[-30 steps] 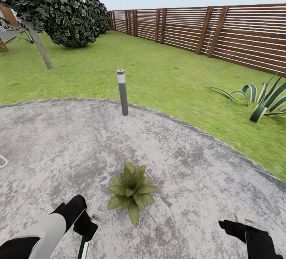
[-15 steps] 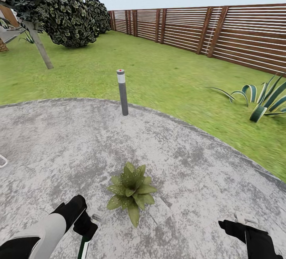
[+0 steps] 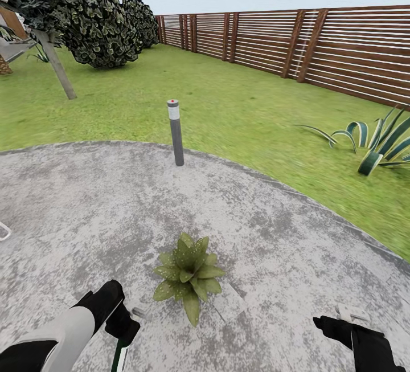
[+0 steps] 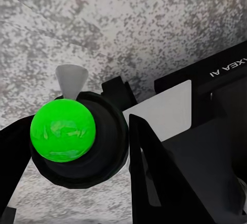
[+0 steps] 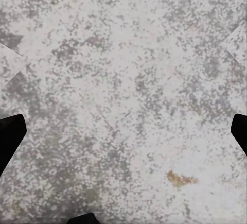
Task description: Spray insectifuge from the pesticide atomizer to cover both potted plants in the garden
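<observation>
Head view: the round grey speckled paved patio [image 3: 85, 212] lies in the foreground, green lawn and a brown slatted wooden fence [image 3: 319, 47] beyond it. One low rosette of broad pointed light-green leaves, a potted plant [image 3: 189, 274], sits on the paving near the robot, between the two arms; its pot is hidden under the leaves. A tall grey bollard lamp with a red dot [image 3: 175, 131] stands at the patio's far edge, well apart from the plant. The left gripper [image 3: 121, 326] hangs just beside the plant, a green-and-white stem showing below it. The right gripper [image 3: 341, 326] hangs over bare paving, well apart from the plant. Left wrist view: the left gripper [image 4: 82, 147] is clamped around a dark round nozzle head capped by a bright green ball, judged to be the pesticide atomizer [image 4: 63, 130], with a pale trigger piece above it. Right wrist view: the dark fingertips [image 5: 10, 136] stand spread wide over paving, holding nothing. Judgement: the step in hand is spraying this plant; the nozzle should face the rosette squarely and sweep across every leaf, since the outer leaves could be missed.
</observation>
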